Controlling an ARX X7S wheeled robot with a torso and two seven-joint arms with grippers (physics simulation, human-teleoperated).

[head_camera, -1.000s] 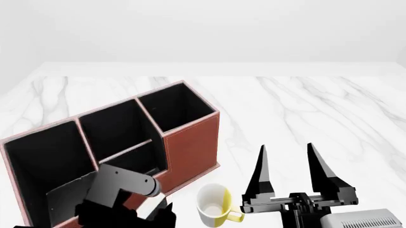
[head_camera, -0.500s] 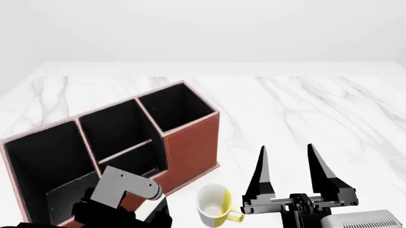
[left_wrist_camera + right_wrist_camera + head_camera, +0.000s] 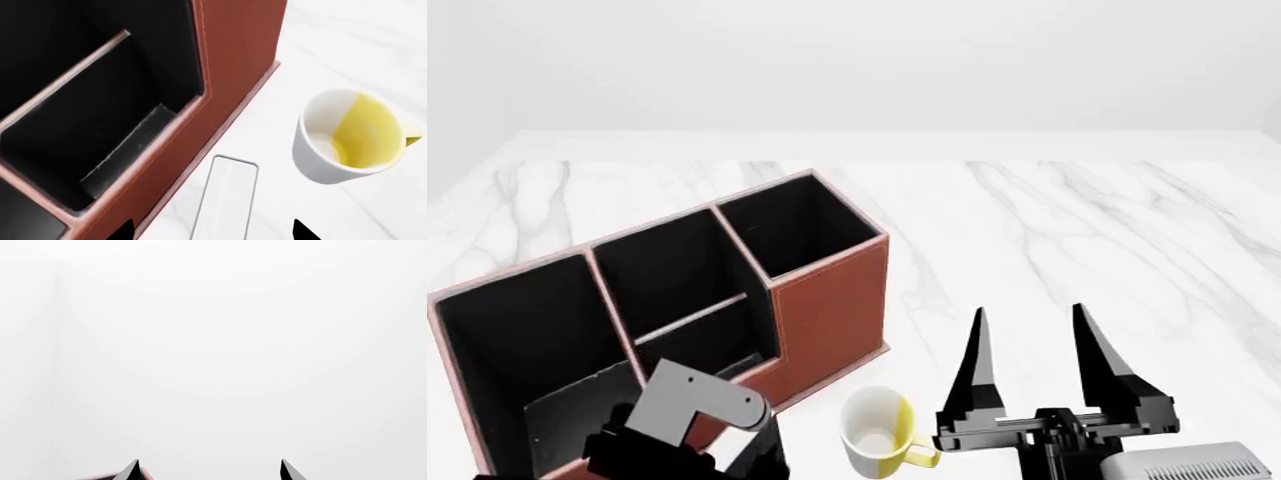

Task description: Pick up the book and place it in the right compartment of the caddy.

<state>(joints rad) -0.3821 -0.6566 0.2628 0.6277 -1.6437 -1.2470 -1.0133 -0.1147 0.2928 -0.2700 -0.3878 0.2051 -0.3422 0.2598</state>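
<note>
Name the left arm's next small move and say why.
Probably ease the left gripper toward the book until the jaws straddle it, then close. In the left wrist view the book sits on the table between the caddy and the mug, roughly centred ahead of the open jaws, which do not yet reach around it.

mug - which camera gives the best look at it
The left wrist view: the mug fills much of that picture, mouth and yellow interior showing, beside the caddy. The head view shows it small on the table. The right wrist view misses it.
</note>
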